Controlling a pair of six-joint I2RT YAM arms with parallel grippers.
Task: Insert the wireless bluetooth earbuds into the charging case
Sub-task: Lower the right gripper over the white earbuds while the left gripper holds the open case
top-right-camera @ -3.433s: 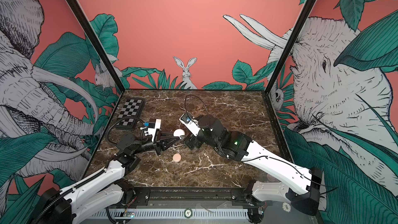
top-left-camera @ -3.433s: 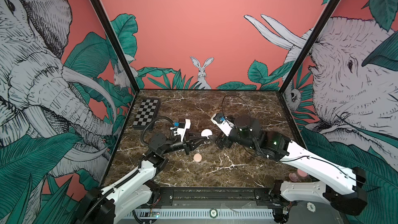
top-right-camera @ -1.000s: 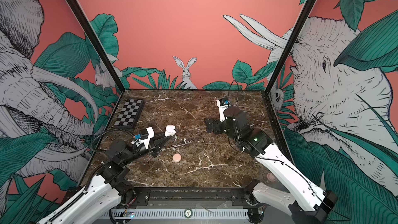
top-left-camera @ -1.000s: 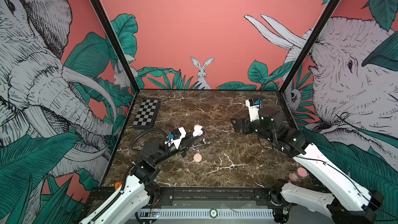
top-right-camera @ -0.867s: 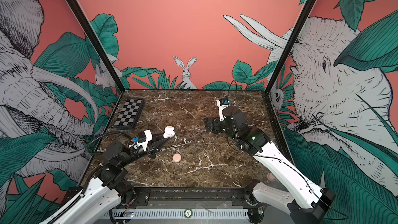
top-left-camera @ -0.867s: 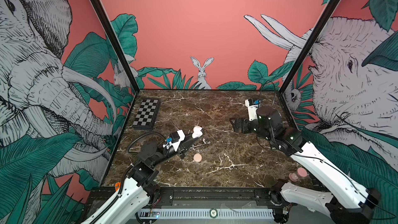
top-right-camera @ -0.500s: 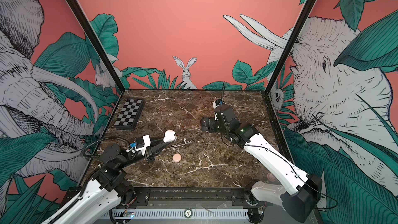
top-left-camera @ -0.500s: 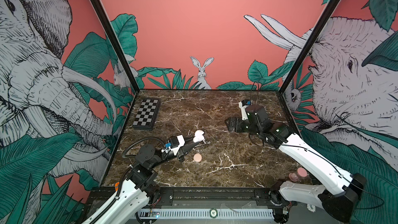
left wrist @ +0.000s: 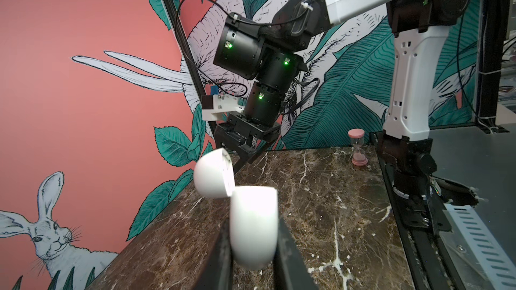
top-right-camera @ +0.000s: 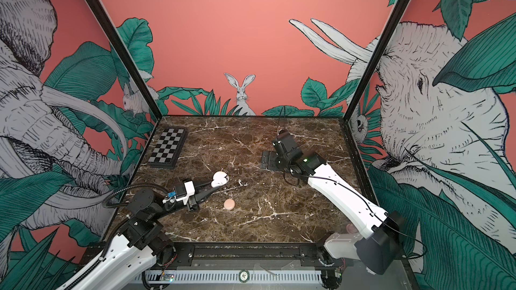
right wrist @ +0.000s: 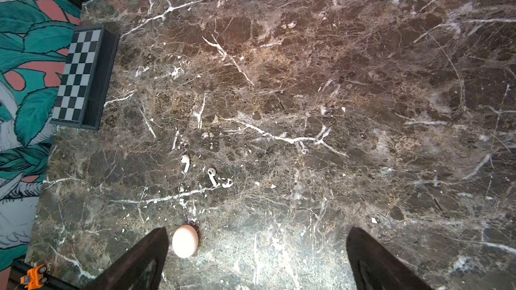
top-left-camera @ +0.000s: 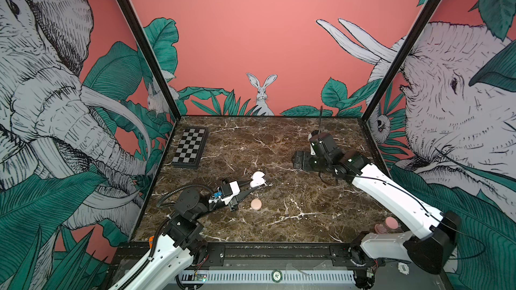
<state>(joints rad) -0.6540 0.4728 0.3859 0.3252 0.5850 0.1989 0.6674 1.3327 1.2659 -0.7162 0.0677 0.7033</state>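
The two wireless bluetooth earbuds point(right wrist: 184, 162) point(right wrist: 212, 175) lay loose on the brown marble tabletop point(top-left-camera: 293, 218) - small glossy white buds, each with a rounded head, a dark speck on it and a short stem. They sat side by side without touching, near the small round pink object point(top-left-camera: 256, 204) point(right wrist: 184, 241) at roughly 12 to 1 o'clock from it.

The charging case point(top-left-camera: 257, 179) point(left wrist: 252, 232) was plain white and rounded, with its domed lid swung open. The left gripper point(top-left-camera: 252, 184) point(left wrist: 252, 246) held it off the tabletop, jaws closed on the lower shell, almost directly over the earbuds. No mark could be made out on its shell.

The right gripper point(top-left-camera: 300, 161) point(right wrist: 257, 231) hung at about 2 o'clock on the tabletop, pointing down, jaws spread wide and holding nothing.

A checkered board point(top-left-camera: 190, 147) sat at 10 o'clock and a pink hourglass point(left wrist: 357, 147) at 5 o'clock. On the front frame a small round disc point(top-left-camera: 403, 267) seemed to read "500" - the only writing that could be made out.
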